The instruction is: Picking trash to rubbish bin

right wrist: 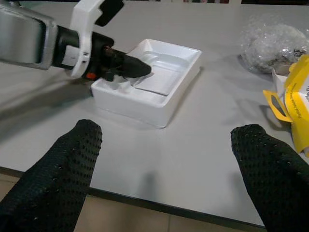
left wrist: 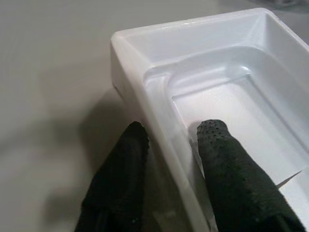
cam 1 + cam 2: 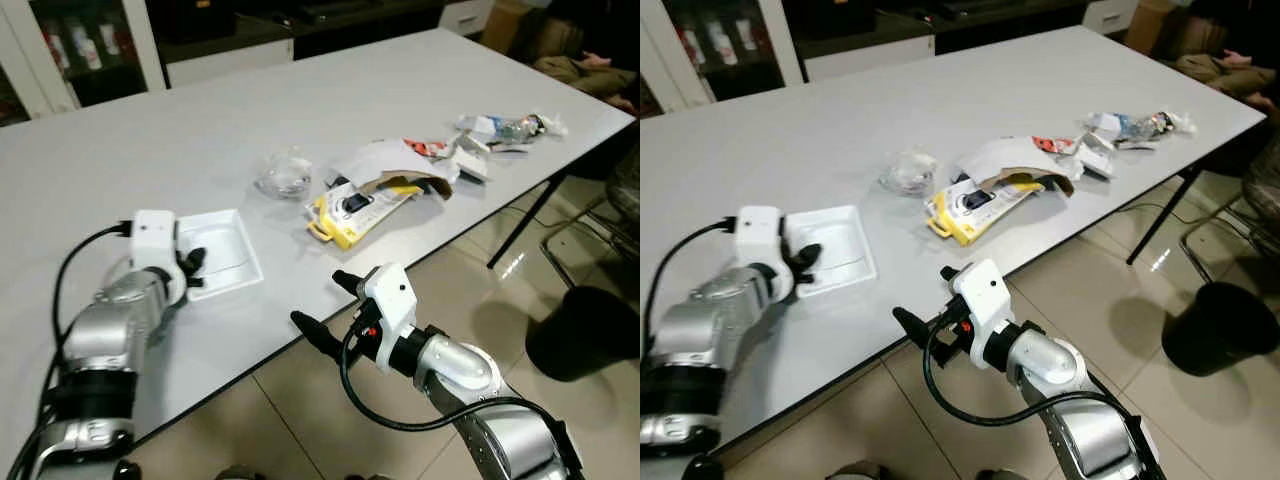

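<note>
Grasping comes first: our left pincer (image 3: 193, 262) straddles the near-left wall of the white tray (image 3: 232, 248) on the surface (image 3: 150, 150), not visibly clamped. Our right pincer (image 3: 320, 305) hovers spread. Next we squeeze, lift, and carry toward the black bin (image 3: 585, 330).

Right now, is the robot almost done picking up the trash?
No, nothing looks binned yet. The left gripper has its fingers astride the white tray's wall. Waiting on the table: crumpled plastic, yellow packaging, wrappers. The black bin stands on the floor. The right gripper is open.
</note>
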